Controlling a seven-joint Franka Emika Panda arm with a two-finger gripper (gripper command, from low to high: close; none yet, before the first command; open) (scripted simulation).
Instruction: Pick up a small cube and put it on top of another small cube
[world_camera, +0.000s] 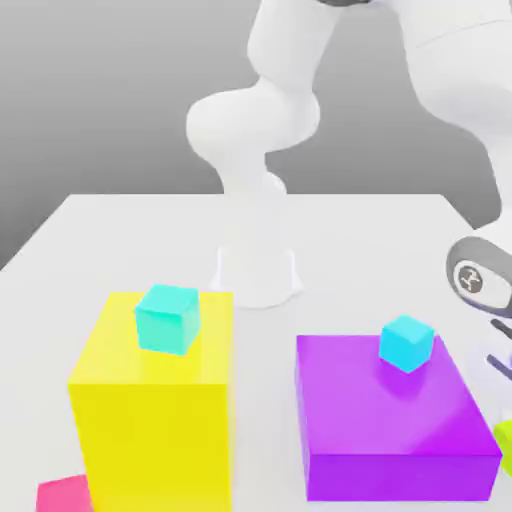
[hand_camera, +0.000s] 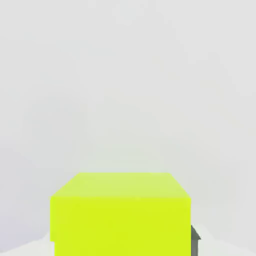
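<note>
The small cube (hand_camera: 120, 215) is lime-green with plain faces and sits right up against the hand camera. A dark fingertip (hand_camera: 195, 241) presses on one of its sides. In the exterior view the small cube (world_camera: 505, 445) shows as a sliver at the right edge, low beside the purple block. My gripper (world_camera: 502, 415) comes down onto it from above and is shut on it. A cyan cube (world_camera: 406, 342) rests on the purple block (world_camera: 395, 425). Another cyan cube (world_camera: 167, 318) sits on the tall yellow block (world_camera: 155, 420).
The arm's white base (world_camera: 257, 270) stands at the middle of the white table (world_camera: 120, 240). A magenta block (world_camera: 65, 493) lies low at the exterior view's left, beside the yellow block. The purple block stands close beside the gripped cube.
</note>
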